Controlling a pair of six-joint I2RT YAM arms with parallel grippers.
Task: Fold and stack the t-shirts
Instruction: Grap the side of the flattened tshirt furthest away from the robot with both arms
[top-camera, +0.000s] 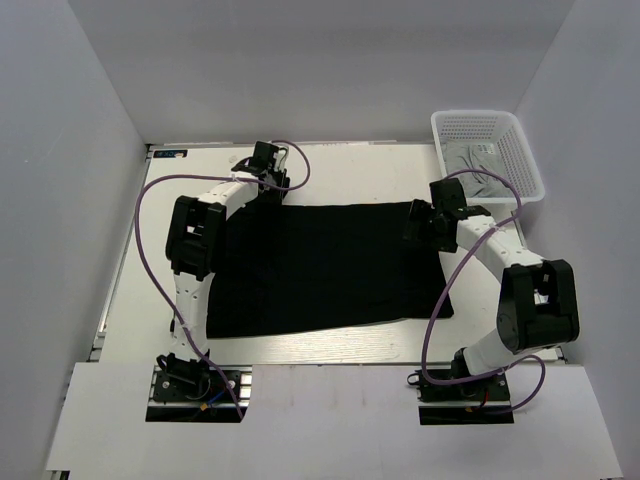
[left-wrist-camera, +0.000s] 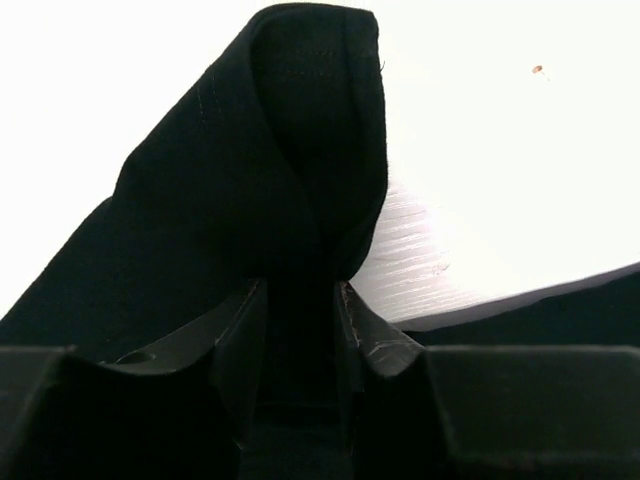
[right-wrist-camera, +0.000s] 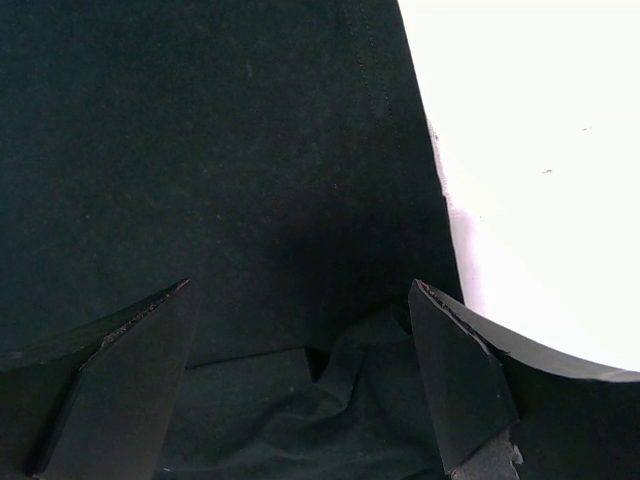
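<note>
The black t-shirt (top-camera: 330, 265) lies spread flat across the middle of the white table (top-camera: 320, 345). My left gripper (top-camera: 270, 186) is at the shirt's far left corner. In the left wrist view it (left-wrist-camera: 300, 300) is part open around a raised fold of the black cloth (left-wrist-camera: 290, 150). My right gripper (top-camera: 418, 222) is over the shirt's far right corner. In the right wrist view it (right-wrist-camera: 300, 285) is open wide, with rumpled black cloth (right-wrist-camera: 350, 400) between the fingers and nothing gripped. A light grey t-shirt (top-camera: 478, 165) lies in the basket.
A white plastic mesh basket (top-camera: 520, 150) stands at the far right corner of the table. White walls close in the left, back and right sides. Purple cables loop beside both arms.
</note>
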